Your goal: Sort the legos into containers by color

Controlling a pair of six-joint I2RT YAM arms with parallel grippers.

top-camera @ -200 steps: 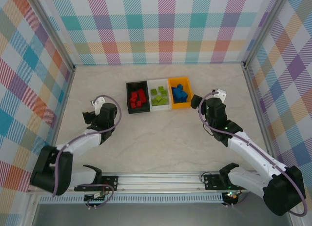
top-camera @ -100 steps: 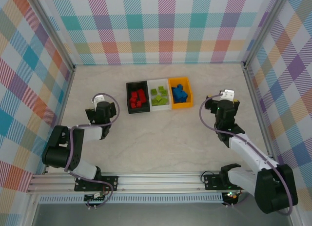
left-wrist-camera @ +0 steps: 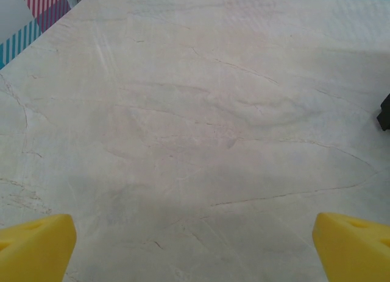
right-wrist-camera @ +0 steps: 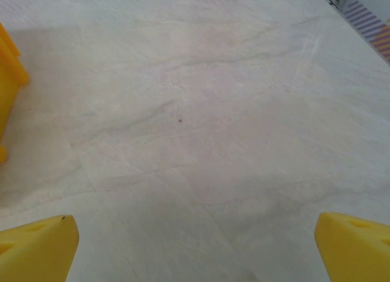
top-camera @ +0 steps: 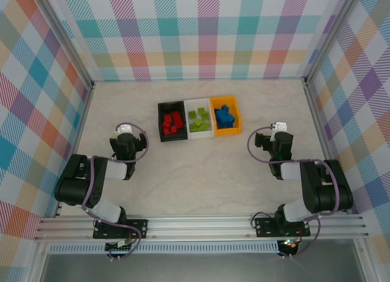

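**Left tool** (top-camera: 125, 137) (left-wrist-camera: 195, 251): jaws spread wide, nothing between them. The yellow fingertips (left-wrist-camera: 33, 248) sit at the two bottom corners of the left wrist view, over bare desk (top-camera: 201, 172). It touches no brick and no bin.

**Right tool** (top-camera: 279, 137) (right-wrist-camera: 195, 248): jaws spread wide and empty, over bare desk. The orange-yellow bin's wall is at the left edge of its wrist view.

**Bins:** three in a row, side by side and touching, at the middle of the desk, between the two tools and farther back.
- The row runs left to right. Each bin's long side runs away from the arms.
- Black bin (top-camera: 161, 120), on the left, holds the red bricks (top-camera: 172, 122).
- White bin (top-camera: 198, 101), in the middle, holds the green bricks (top-camera: 198, 119).
- Orange-yellow bin (top-camera: 238, 117), on the right, holds the blue bricks (top-camera: 223, 116).
- The bricks lie jumbled, and I cannot tell which way each one points.

**Surroundings:** checked walls (top-camera: 201, 32) enclose the desk on three sides. Open desk lies between each tool and the bins.
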